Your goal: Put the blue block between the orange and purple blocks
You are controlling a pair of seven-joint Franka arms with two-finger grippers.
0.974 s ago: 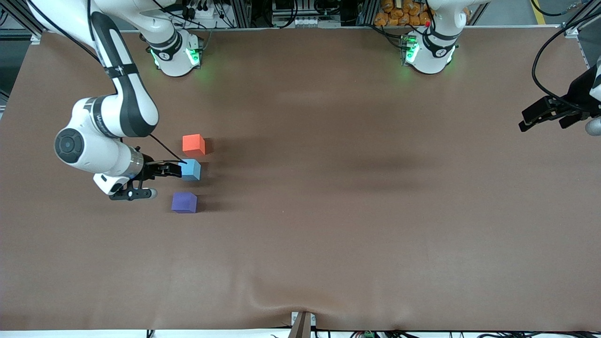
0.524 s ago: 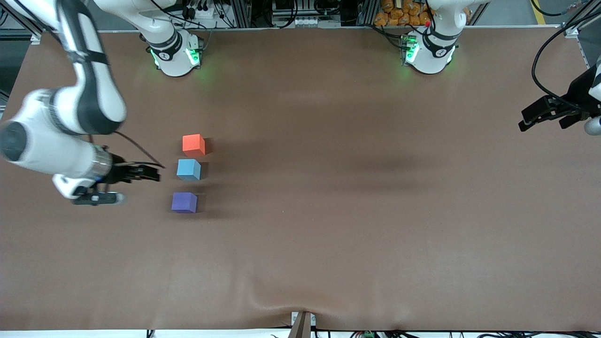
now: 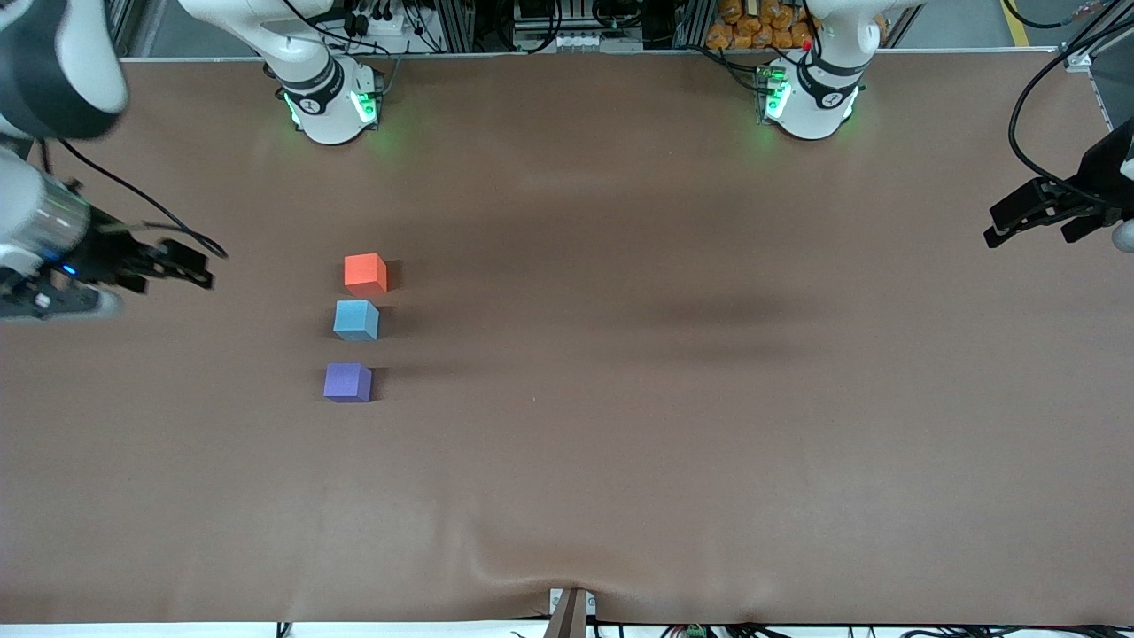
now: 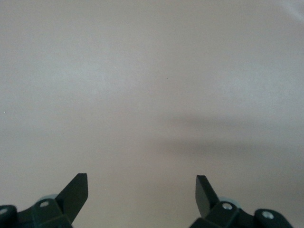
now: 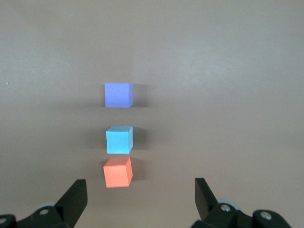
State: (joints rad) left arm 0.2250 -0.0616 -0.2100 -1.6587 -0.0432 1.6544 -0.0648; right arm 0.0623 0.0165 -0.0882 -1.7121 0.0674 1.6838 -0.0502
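Note:
The blue block (image 3: 356, 320) sits on the table in a row between the orange block (image 3: 365, 273) and the purple block (image 3: 347, 382). The orange block is farther from the front camera and the purple block nearer. A small gap shows on each side of the blue block. My right gripper (image 3: 199, 268) is open and empty, over bare table toward the right arm's end, well apart from the row. The right wrist view shows the orange block (image 5: 117, 172), the blue block (image 5: 118, 140) and the purple block (image 5: 118, 95) ahead of the right gripper (image 5: 140, 199). My left gripper (image 3: 994, 229) waits open and empty at the left arm's end.
The brown table mat (image 3: 620, 425) has a wrinkle at its front edge (image 3: 532, 567). The left wrist view shows only bare mat (image 4: 152, 95) ahead of the left gripper (image 4: 141, 194). The arm bases (image 3: 332, 106) stand at the back edge.
My right gripper has drawn back from the blue block toward the right arm's end of the table, open and empty. The blue block stays between the other two. The left arm has barely moved.

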